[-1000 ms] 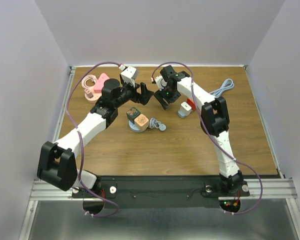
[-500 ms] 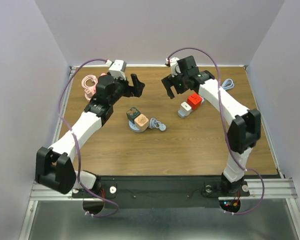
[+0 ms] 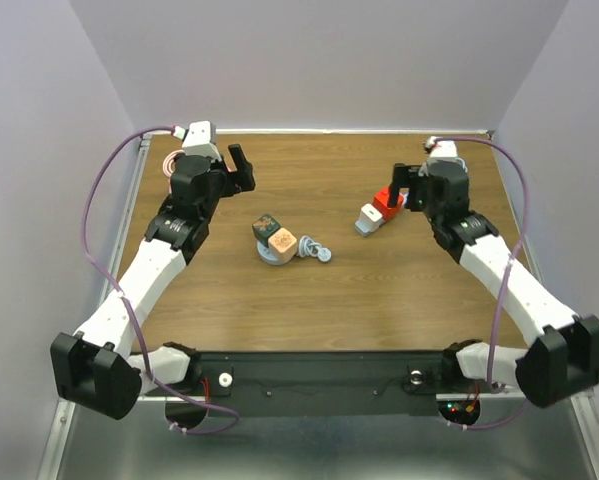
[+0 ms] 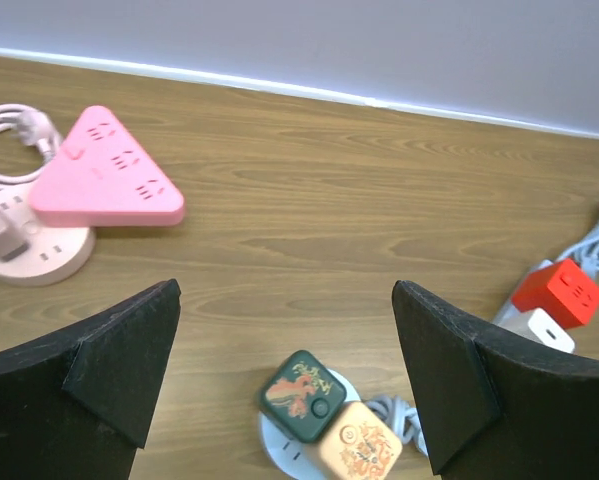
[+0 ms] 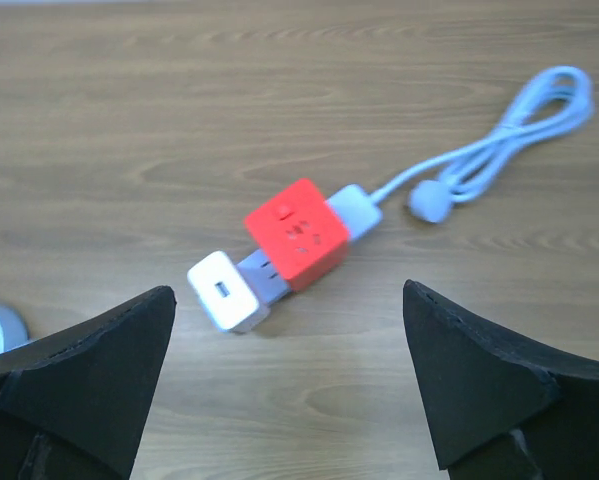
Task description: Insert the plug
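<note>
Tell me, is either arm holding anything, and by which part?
Nothing. The left arm and right arm both have jaws open and empty.

Bench point(image 4: 309, 200) wood-grain, smooth, low sheen. Red cube socket point(image 5: 296, 232) smooth plastic, slight gloss. Pink triangular strip point(image 4: 109, 170) matt plastic. Pale cable point(image 5: 499, 130) smooth-coated.

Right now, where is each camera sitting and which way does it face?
Top external: above and behind the bases, looking down on the whole table; both arms show.
Left wrist: on the left arm, looking across the table at the pink strip and green cube; its open jaws frame the bottom.
Right wrist: on the right arm, looking down at the red cube and pale cable; open jaws below.
Shared: all three show the red cube.
</note>
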Action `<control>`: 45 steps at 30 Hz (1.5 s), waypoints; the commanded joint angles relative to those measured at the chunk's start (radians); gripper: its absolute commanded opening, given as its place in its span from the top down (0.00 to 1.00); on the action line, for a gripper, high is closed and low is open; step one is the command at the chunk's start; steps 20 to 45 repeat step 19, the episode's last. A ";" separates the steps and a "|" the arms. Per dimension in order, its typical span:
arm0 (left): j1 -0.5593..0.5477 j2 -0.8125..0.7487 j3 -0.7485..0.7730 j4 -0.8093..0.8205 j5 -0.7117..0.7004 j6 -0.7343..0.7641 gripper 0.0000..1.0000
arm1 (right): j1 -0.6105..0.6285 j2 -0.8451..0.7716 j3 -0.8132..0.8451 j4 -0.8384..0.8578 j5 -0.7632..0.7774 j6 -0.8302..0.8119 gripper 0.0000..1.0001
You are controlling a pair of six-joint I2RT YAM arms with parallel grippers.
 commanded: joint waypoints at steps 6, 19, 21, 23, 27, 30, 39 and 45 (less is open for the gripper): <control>0.010 -0.103 0.046 -0.031 -0.191 0.031 0.01 | -0.051 -0.259 -0.183 0.230 0.254 0.130 0.00; 0.010 -0.130 0.069 -0.075 -0.239 0.037 0.04 | -0.052 -0.371 -0.238 0.230 0.312 0.126 0.00; 0.010 -0.130 0.069 -0.075 -0.239 0.037 0.04 | -0.052 -0.371 -0.238 0.230 0.312 0.126 0.00; 0.010 -0.130 0.069 -0.075 -0.239 0.037 0.04 | -0.052 -0.371 -0.238 0.230 0.312 0.126 0.00; 0.010 -0.130 0.069 -0.075 -0.239 0.037 0.04 | -0.052 -0.371 -0.238 0.230 0.312 0.126 0.00; 0.010 -0.130 0.069 -0.075 -0.239 0.037 0.04 | -0.052 -0.371 -0.238 0.230 0.312 0.126 0.00; 0.010 -0.130 0.069 -0.075 -0.239 0.037 0.04 | -0.052 -0.371 -0.238 0.230 0.312 0.126 0.00; 0.010 -0.130 0.069 -0.075 -0.239 0.037 0.04 | -0.052 -0.371 -0.238 0.230 0.312 0.126 0.00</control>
